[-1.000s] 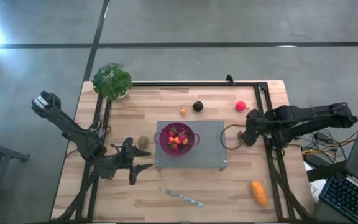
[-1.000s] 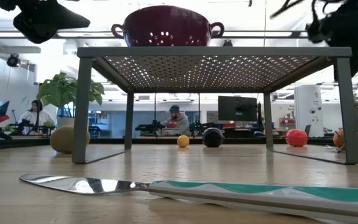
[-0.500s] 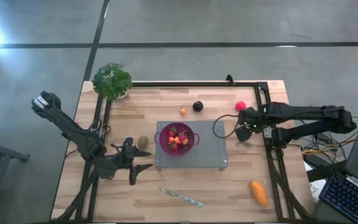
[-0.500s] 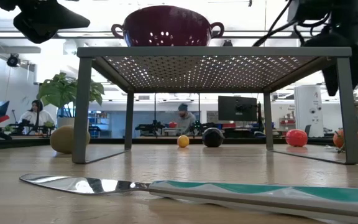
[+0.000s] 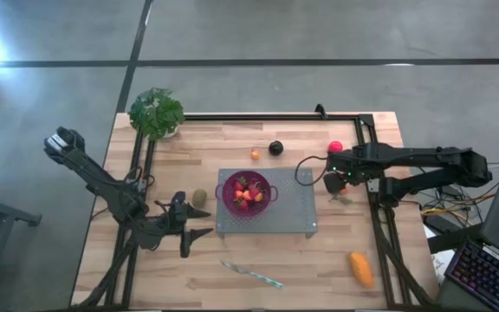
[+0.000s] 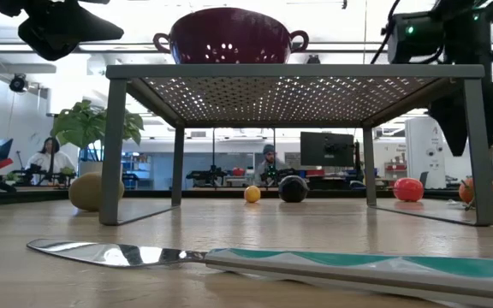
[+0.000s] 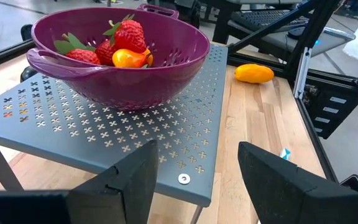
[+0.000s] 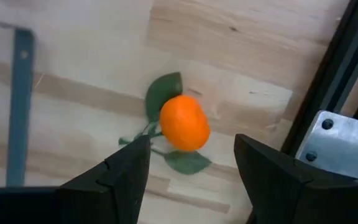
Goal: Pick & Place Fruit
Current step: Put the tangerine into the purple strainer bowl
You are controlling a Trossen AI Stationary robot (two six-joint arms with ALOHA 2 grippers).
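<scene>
I'm looking down past my right gripper (image 8: 188,171) at a small orange fruit with green leaves (image 8: 184,122) lying on the wooden table (image 5: 319,269). It is sitting just ahead of the gap between the two fingers (image 8: 126,171), not touching either. The jaws are standing partly open and holding nothing. From above, this gripper (image 5: 334,181) is hovering just off the right edge of the perforated grey stand (image 5: 294,201), near the pink-red ball (image 5: 335,147). The purple colander (image 5: 247,192) on the stand is holding strawberries (image 7: 128,36). My left gripper (image 5: 191,227) is waiting by the stand's left corner, fingers apart, empty.
</scene>
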